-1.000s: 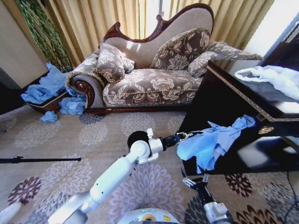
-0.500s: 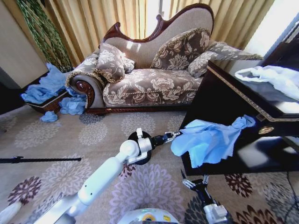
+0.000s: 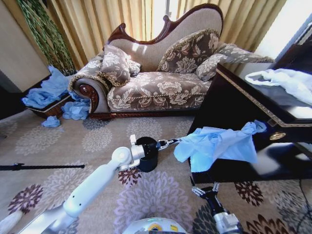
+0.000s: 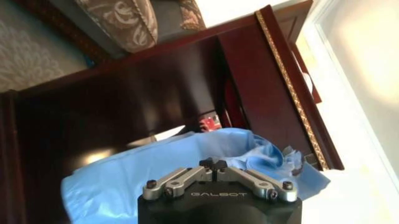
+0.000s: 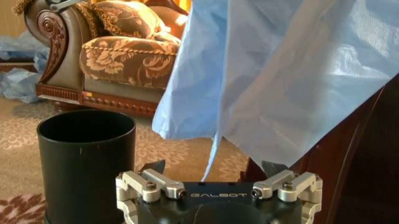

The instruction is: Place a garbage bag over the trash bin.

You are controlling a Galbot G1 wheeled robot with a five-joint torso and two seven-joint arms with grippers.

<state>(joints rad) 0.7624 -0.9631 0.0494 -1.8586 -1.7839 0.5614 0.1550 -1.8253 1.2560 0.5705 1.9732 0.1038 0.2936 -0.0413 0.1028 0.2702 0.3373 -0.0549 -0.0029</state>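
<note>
Pinching the garbage bag (image 3: 217,146), the left tool (image 3: 169,143) stretches it sideways beside the trash bin (image 3: 147,153); right tool (image 3: 204,187) released.

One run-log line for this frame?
left gripper: shut on bag, held off the cabinet | right gripper: open, low under bag | bin: unlined

White rounded arms end in black wrists marked GALBOT, with screwed silver linkages.
</note>
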